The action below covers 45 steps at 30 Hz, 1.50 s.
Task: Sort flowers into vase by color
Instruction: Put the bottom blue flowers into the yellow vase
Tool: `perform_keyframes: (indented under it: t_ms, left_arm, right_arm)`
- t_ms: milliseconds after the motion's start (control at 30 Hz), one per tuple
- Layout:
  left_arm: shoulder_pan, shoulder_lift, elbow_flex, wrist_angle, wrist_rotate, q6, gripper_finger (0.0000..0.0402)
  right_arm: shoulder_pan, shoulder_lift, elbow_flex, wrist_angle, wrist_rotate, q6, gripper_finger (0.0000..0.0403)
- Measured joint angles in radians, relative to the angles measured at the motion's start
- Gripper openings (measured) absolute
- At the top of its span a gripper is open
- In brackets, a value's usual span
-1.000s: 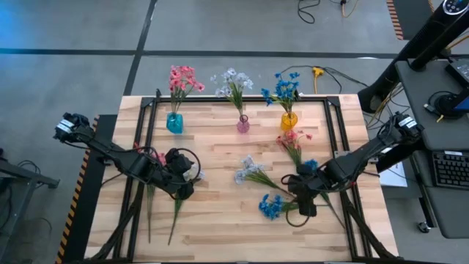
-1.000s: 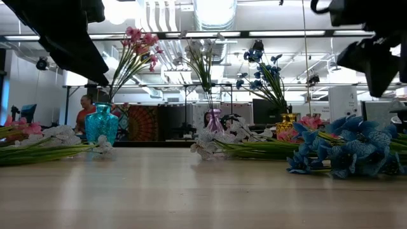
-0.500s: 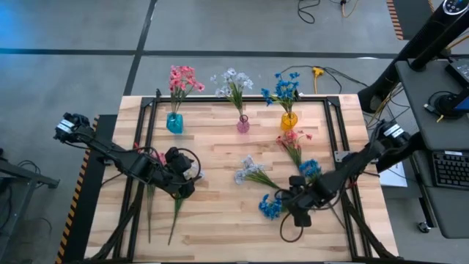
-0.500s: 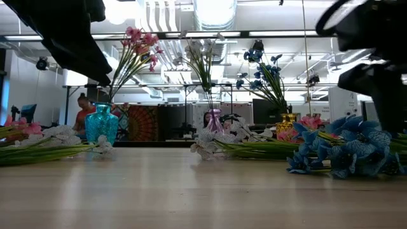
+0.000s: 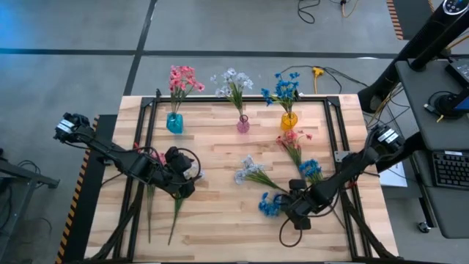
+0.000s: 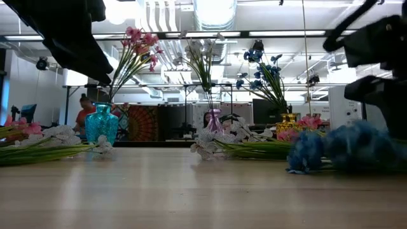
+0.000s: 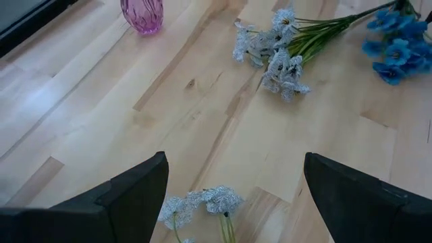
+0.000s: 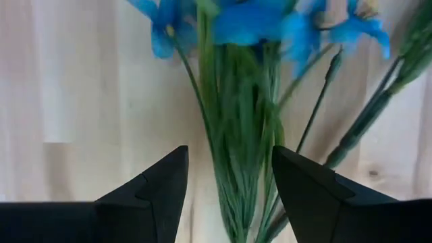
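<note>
The table (image 5: 220, 139) was pale planked wood, smooth with a faint satin sheen. Three vases, teal (image 5: 174, 122), pink (image 5: 242, 125) and amber (image 5: 289, 120), appeared glossy and translucent, like glass. The flowers (image 8: 236, 135) looked matt, fabric-like. Both grippers' fingers (image 7: 128, 196) were dark matt plastic.

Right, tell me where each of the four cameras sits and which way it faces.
High view: above the table, looking down at a slant; both arms show.
Low view: at table-top height, looking level toward the teal vase; dark arm parts hang from above.
Left wrist view: on the left arm, facing the purple vase past the open left gripper.
Right wrist view: on the right arm, right gripper open astride the blue flower stems.
Shared: the high view also shows those blue flowers.
</note>
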State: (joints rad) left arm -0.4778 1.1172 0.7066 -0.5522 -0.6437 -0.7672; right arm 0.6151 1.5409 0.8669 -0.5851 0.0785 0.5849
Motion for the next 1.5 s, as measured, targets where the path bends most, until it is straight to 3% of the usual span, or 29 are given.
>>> perform_keyframes:
  t_ms: [300,433,733,933,1167,1367,1500]
  left_arm:
    - [0.000,0.000,0.000,0.003,-0.002,0.000,0.0327]
    - [0.000,0.000,0.000,0.003,-0.003,0.000,0.0327]
    - [0.000,0.000,-0.001,0.003,-0.003,0.000,0.0327]
    - [0.000,0.000,-0.001,0.003,-0.004,0.000,0.0327]
    - [0.000,0.000,-0.001,0.007,-0.004,0.000,0.0327]
    - [0.000,0.000,-0.002,0.010,-0.029,0.004,0.0327]
    - [0.000,0.000,-0.002,0.011,-0.031,0.004,0.0327]
  right_arm:
    - [0.000,0.099,0.024,-0.007,0.004,-0.008,0.0195]
    - [0.000,0.085,0.036,-0.010,0.000,-0.010,0.0154]
    - [-0.005,-0.005,0.043,-0.008,-0.003,-0.012,0.0021]
    - [-0.030,-0.150,0.043,0.026,0.060,-0.030,0.0021]
    - [-0.082,-0.313,0.024,0.276,0.244,-0.280,0.0022]
    - [-0.147,-0.356,-0.040,0.614,0.187,-0.582,0.0022]
    - [-0.206,-0.342,-0.071,0.783,0.114,-0.692,0.0022]
